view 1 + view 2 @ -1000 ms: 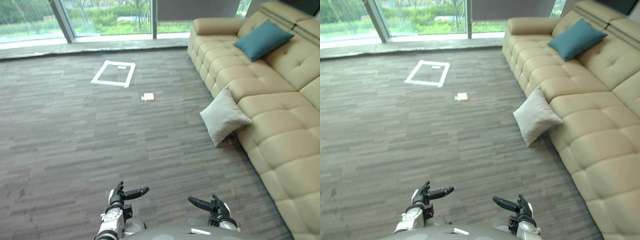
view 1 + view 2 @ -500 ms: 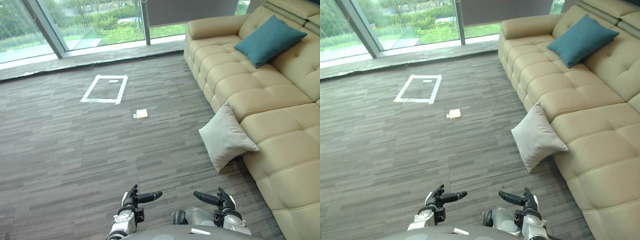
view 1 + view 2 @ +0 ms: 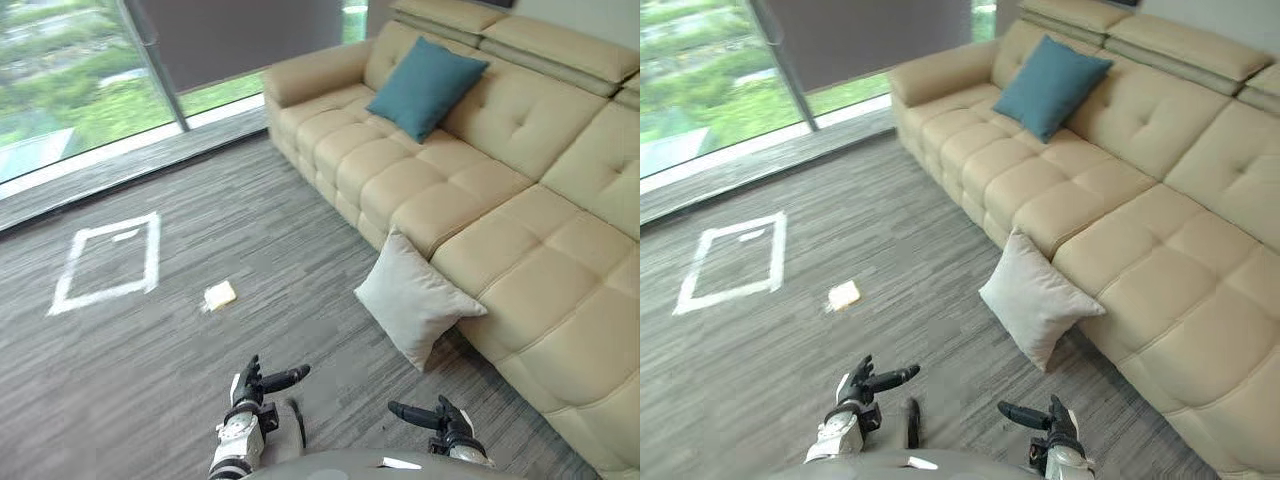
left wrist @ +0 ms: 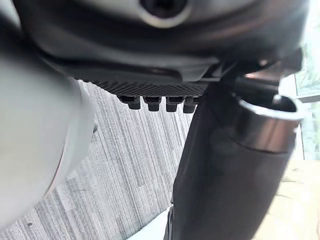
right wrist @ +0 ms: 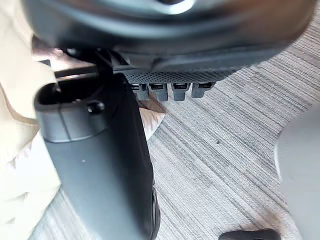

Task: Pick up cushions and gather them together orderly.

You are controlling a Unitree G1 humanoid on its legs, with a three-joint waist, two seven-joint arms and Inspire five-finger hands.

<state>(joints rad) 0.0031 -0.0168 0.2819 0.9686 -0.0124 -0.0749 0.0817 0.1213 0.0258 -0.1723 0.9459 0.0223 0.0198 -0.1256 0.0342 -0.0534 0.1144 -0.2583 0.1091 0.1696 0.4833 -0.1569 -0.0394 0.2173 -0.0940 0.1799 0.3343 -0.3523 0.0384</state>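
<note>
A white taped square [image 3: 108, 262] and a small pale block [image 3: 220, 294] lay on the grey carpet [image 3: 120, 390] at the left. Nearer the robot, the left hand [image 3: 250, 388] and the right hand [image 3: 447, 424] hung low over the carpet, both loose-fingered, thumbs stretched toward each other, holding nothing. The white cushion [image 3: 415, 298] stood on the floor, leaning against the sofa's [image 3: 520, 200] front, and the teal cushion [image 3: 426, 86] sat propped on the sofa's backrest, well apart from it.
</note>
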